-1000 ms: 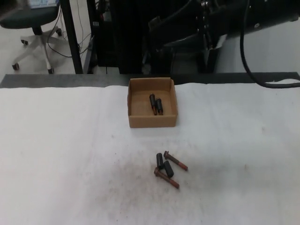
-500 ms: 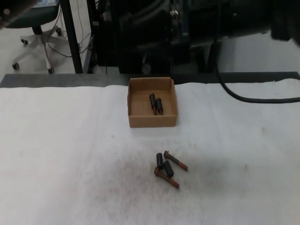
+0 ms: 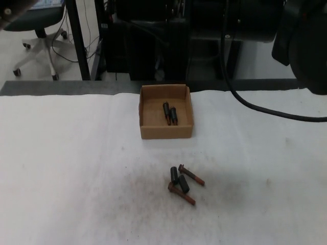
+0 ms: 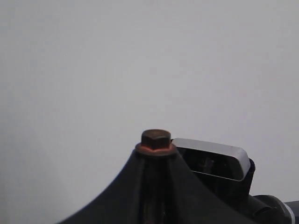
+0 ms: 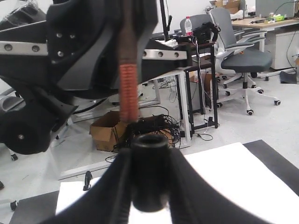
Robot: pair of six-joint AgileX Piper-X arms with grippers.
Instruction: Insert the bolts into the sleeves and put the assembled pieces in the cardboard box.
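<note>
Between the tips of the left gripper [image 4: 155, 157], high off the bench, a rust-red steel bolt with a hexagonal head [image 4: 155, 139] is clamped by its shank, the head standing proud of the black fingers, which are pressed close around it. The right gripper [image 5: 149, 157] is likewise closed tight on a short black cylindrical sleeve [image 5: 149, 179], whose open bore faces the bolt. In the right wrist view the bolt's threaded end sits just beside that opening, offset to its left, not inside; whether the two touch cannot be told. Down on the white cloth covering the bench [image 3: 76, 168], the open brown cardboard box [image 3: 166, 132] stands towards the far edge near the middle, with two dark assembled pieces [image 3: 170, 113] lying side by side on its floor, right of centre. Nearer than the box and slightly to its right lies a small cluster, well apart from it: two loose rust-red bolts [image 3: 192, 175] and two loose black sleeves [image 3: 183, 184], some of them touching or overlapping. A black cable [image 3: 255, 106] hangs over the far right of the cloth
</note>
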